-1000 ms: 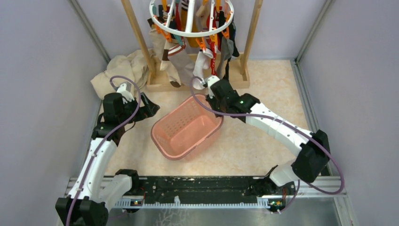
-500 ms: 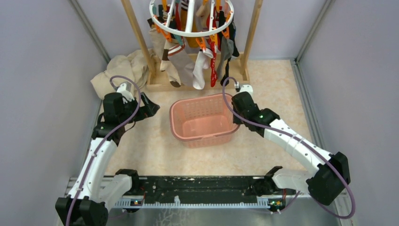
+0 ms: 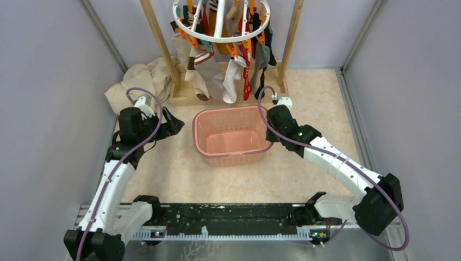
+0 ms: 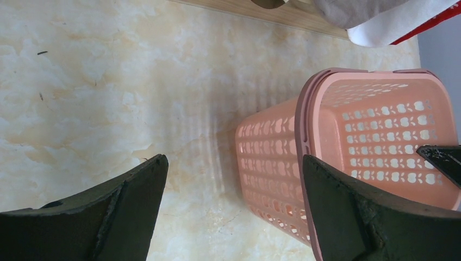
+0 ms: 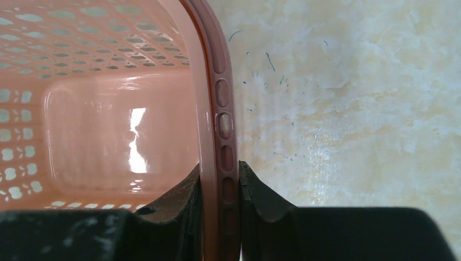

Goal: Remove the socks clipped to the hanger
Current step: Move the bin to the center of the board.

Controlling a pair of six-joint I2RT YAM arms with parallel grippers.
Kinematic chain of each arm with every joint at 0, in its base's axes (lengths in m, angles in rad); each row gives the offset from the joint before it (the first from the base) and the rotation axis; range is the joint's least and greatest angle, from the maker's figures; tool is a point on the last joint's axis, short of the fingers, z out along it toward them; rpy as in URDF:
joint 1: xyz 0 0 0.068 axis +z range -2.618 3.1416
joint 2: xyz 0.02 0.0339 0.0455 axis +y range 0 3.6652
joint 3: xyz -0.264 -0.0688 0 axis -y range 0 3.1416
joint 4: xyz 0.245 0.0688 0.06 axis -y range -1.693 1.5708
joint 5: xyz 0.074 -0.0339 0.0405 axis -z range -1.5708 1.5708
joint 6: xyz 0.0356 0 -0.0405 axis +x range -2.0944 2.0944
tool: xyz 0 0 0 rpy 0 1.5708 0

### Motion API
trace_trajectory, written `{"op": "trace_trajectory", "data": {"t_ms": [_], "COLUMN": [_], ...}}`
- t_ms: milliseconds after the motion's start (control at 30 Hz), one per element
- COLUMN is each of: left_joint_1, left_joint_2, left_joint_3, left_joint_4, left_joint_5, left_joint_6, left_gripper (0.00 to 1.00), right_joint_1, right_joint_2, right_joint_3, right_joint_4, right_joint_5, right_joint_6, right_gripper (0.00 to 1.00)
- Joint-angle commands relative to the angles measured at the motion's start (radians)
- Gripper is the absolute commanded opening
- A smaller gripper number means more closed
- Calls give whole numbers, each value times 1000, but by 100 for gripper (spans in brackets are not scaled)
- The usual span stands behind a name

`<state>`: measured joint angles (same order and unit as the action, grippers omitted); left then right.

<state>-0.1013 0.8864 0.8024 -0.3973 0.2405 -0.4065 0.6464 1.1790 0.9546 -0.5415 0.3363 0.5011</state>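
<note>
The whole scene is viewed from a fixed camera set high above and behind the arm bases, angled down over the table [image 3: 310,92], with the hanger [image 3: 217,39] cut by the far upper edge. From the left wrist the tabletop is seen low and close, past the spread fingers of the left gripper [image 4: 234,163], towards the outer wall of the pink basket [image 4: 266,163]. From the right wrist the same basket is seen closer still, its rim pinched in the right gripper [image 5: 219,168], and it is shared by all three views.
</note>
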Motion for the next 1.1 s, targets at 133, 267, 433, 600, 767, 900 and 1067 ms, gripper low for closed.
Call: {"op": "trace_trajectory", "data": {"t_ms": [133, 267, 433, 600, 767, 900, 1067], "left_joint_1": [-6, -6, -7, -6, -6, -8, -11], "left_joint_2": [-5, 8, -46, -17, 53, 97, 55], "left_joint_3": [-4, 21, 15, 25, 73, 121, 129], "left_joint_4": [52, 35, 64, 82, 80, 82, 52], "left_joint_5": [31, 11, 36, 70, 177, 278, 272], "left_joint_6": [12, 7, -31, -80, -109, -103, -115], "left_gripper": [99, 99, 99, 99, 99, 99, 99], "right_joint_1": [-1, -1, -1, -1, -2, -1, -1], "right_joint_2": [-40, -93, -273, -343, -346, -374, -416], "right_joint_3": [2, 9, 6, 86, 82, 12, -16], "right_joint_4": [58, 47, 106, 50, 17, 86, 94], "right_joint_5": [-48, -19, 42, 74, 7, -125, -138], "right_joint_6": [16, 5, 5, 10, 47, -22, -153], "right_gripper": [78, 80, 98, 98, 99, 98, 97]}}
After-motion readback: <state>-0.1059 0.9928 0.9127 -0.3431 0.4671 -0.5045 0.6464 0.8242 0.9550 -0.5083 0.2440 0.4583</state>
